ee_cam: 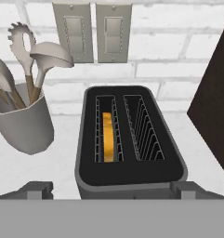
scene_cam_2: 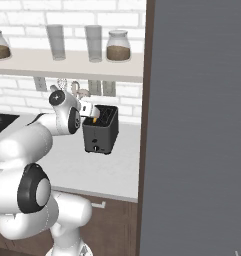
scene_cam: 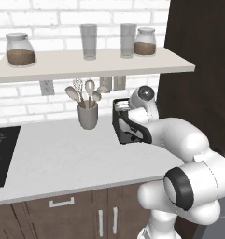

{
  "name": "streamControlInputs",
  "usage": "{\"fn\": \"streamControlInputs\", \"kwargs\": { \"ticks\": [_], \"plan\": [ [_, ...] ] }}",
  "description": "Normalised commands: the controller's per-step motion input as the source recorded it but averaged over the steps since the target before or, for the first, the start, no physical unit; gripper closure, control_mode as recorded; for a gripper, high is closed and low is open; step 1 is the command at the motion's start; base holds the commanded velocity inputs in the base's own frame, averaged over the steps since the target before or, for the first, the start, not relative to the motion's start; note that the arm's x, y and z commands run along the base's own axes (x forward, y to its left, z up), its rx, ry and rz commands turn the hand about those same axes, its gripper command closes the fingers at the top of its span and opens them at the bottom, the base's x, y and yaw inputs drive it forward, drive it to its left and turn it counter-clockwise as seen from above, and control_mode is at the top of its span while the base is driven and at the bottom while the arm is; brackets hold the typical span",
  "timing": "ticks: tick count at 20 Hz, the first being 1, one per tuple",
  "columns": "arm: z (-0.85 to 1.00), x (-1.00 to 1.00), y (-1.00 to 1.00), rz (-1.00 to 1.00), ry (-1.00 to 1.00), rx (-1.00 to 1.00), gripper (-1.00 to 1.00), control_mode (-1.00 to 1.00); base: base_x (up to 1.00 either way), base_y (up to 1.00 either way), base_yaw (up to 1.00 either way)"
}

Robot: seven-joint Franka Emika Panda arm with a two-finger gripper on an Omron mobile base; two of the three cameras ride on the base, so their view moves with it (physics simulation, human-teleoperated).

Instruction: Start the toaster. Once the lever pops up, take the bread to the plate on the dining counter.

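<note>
A: Nearest first. The gripper (ee_cam: 111, 188) is sitting right at the bottom of the hand view, finger tips (ee_cam: 36, 188) spread wide at either side, nothing pinched between them.

B: And just past it?

A: The toaster (ee_cam: 129, 144), dark and boxy with two slots, is standing upright. The bread (ee_cam: 108, 135) is sitting down inside the left slot as the hand view sees it, only its golden-orange edge showing. The right slot is holding bare wire.

B: Where is the toaster sitting?

A: On the pale worktop (scene_cam: 62, 154), near the back wall, just beside a dark brown tall panel (scene_cam: 198, 70). In the right base view the toaster (scene_cam_2: 100, 130) is showing a small knob on its narrow end, and the gripper (scene_cam_2: 90, 111) is hovering at its top edge.

B: Neighbours?

A: A grey utensil cup (scene_cam: 87, 115) with spoons and a whisk is standing near the toaster's left in the left base view, apart from it. A black cooktop (scene_cam: 2, 154) is lying at the far left of the worktop.

B: Room?

A: White brick wall (scene_cam: 39, 14), two switch plates (ee_cam: 92, 31) behind the toaster, an outlet (scene_cam: 47, 87) further left. A shelf (scene_cam: 86, 65) above is carrying two jars (scene_cam: 20, 49) with brown contents and two clear glasses (scene_cam: 89, 41). Brown cabinet doors (scene_cam: 62, 210) are running under the worktop.
</note>
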Motion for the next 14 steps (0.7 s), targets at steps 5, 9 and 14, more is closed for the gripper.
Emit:
{"fn": "streamControlInputs", "kwargs": {
  "ticks": [5, 9, 14],
  "plan": [
    [0.00, 0.00, 0.00, 0.00, 0.00, 0.00, -1.00, -1.00, 0.00, 0.00, 0.00],
    [0.00, 0.00, 0.00, 0.00, 0.00, 0.00, -1.00, -1.00, 0.00, 0.00, 0.00],
    [0.00, 0.00, 0.00, 0.00, 0.00, 0.00, -1.00, -1.00, 0.00, 0.00, 0.00]
  ]
}}
